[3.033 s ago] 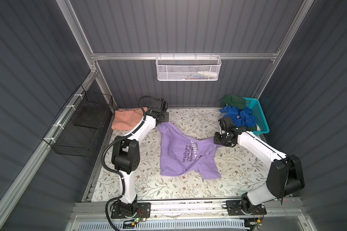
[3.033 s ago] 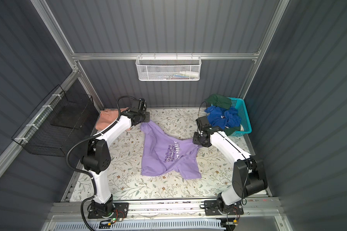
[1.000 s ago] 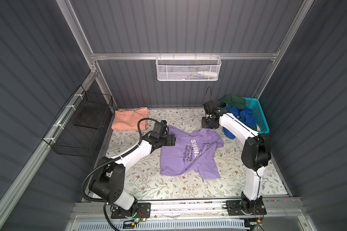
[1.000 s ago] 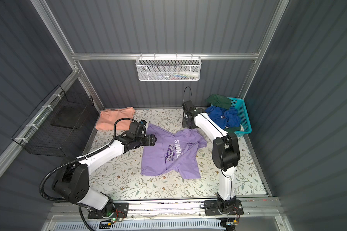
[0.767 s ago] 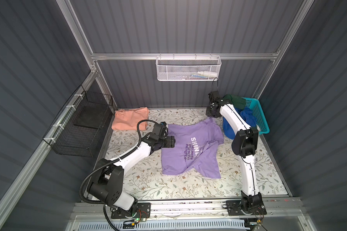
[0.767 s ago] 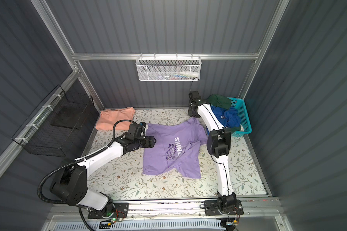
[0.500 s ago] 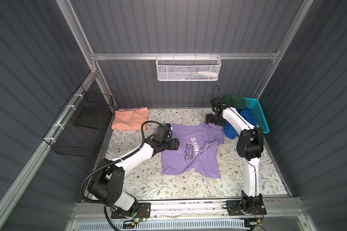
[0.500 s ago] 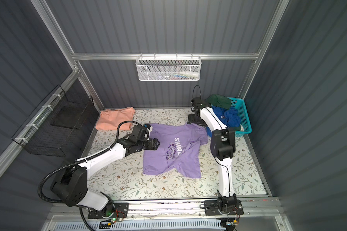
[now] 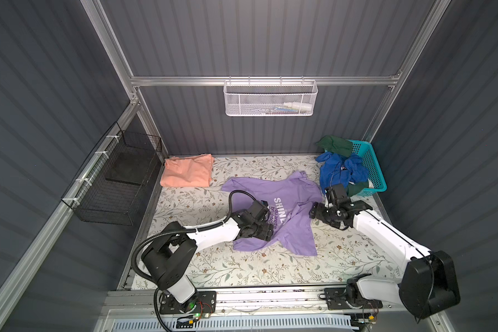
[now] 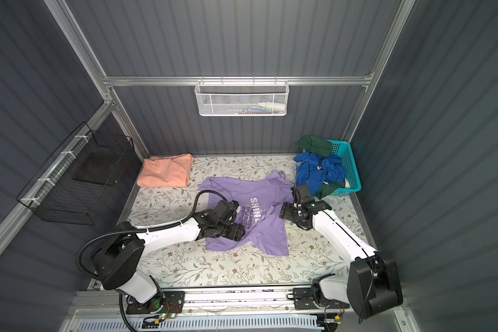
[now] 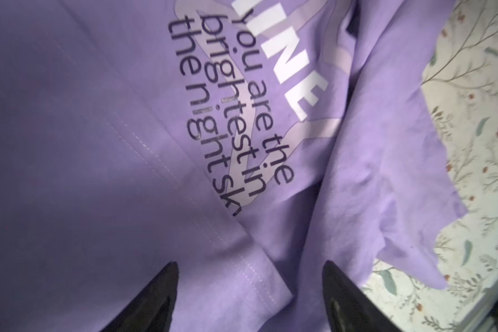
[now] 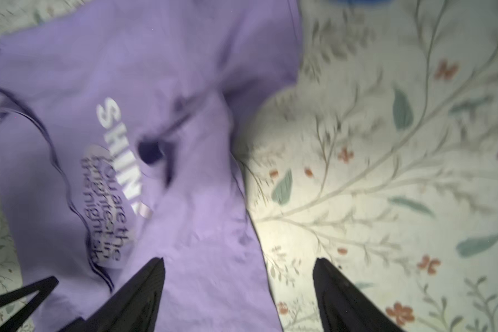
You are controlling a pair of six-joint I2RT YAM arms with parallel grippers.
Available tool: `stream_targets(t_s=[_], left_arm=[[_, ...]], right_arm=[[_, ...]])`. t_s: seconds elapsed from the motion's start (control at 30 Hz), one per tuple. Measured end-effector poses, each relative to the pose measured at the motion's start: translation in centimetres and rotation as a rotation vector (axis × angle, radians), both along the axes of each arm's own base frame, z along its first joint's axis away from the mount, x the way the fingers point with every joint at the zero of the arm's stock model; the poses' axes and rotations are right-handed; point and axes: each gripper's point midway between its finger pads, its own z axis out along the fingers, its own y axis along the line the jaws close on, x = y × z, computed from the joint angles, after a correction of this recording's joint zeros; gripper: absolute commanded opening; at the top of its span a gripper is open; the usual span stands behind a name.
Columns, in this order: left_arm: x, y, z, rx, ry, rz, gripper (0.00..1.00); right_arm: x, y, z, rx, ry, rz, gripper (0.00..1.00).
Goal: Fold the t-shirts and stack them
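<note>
Entry: lavender t-shirt, flattening before the first fold.

The lavender t-shirt [image 9: 288, 195] lay print-up in the middle of the desk [image 9: 202, 267], not yet flat. A diagonal ridge of cloth ran across the end of the white chest lettering, and the near hem was rumpled. The salmon t-shirt [image 9: 186, 171] sat already folded at the far left corner of the desk, well apart from it.

The left gripper [image 11: 250, 264] hung low over the shirt's near left part with its jaws wide and nothing between them. The right gripper [image 12: 239, 260] was also wide and empty, straddling the shirt's right edge, one fingertip over cloth and the other over bare desk.

Our judgement for doing this step well:
- Pinch one layer only, at the hem corners rather than mid-panel.
- Draw the two sides apart until the ridge over the lettering drops out.
- Keep the pull low, since thin cotton is likely to bunch if lifted.
- Fold only once the sleeves lie flat.

Containers:
- The turquoise basket [image 9: 371, 166], at the far right, held a heap of blue garment [image 9: 337, 172] and dark green garment [image 9: 334, 145], both spilling over its rim.
- The white mesh basket [image 9: 242, 100], on the back rail, held a white bottle [image 9: 298, 105] and some small items too small to name.
- In the black wire basket [image 9: 104, 201], on the left wall, we could make out no contents.
</note>
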Motion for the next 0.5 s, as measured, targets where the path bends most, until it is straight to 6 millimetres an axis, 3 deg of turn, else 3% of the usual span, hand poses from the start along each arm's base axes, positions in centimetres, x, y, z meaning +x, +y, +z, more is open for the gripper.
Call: stream_targets(t_s=[0.1,0.17,0.2,0.37,0.4,0.5], left_arm=[[-0.4,0.1,-2.1,0.053,0.03,-0.003,0.69],[-0.1,-0.6,-1.9,0.045,0.026,0.002,0.63],[0.1,-0.7,-2.1,0.049,0.025,0.008,0.58],[0.5,-0.9,-2.5,0.05,0.036,0.044,0.12],[0.7,-0.7,-2.6,0.061,0.036,0.058,0.06],[0.9,-0.1,-2.7,0.079,0.035,0.1,0.03]], right_arm=[[-2.4,0.1,-1.6,0.045,0.039,-0.012,0.79],[-3.0,0.3,-2.1,0.069,0.043,-0.016,0.78],[-3.0,0.4,-2.4,0.079,0.046,-0.018,0.78],[-2.6,1.1,-4.1,0.1,0.081,-0.008,0.74],[-2.3,1.3,-4.6,0.101,0.088,-0.005,0.7],[-1.5,1.7,-5.9,0.101,0.119,0.002,0.58]])
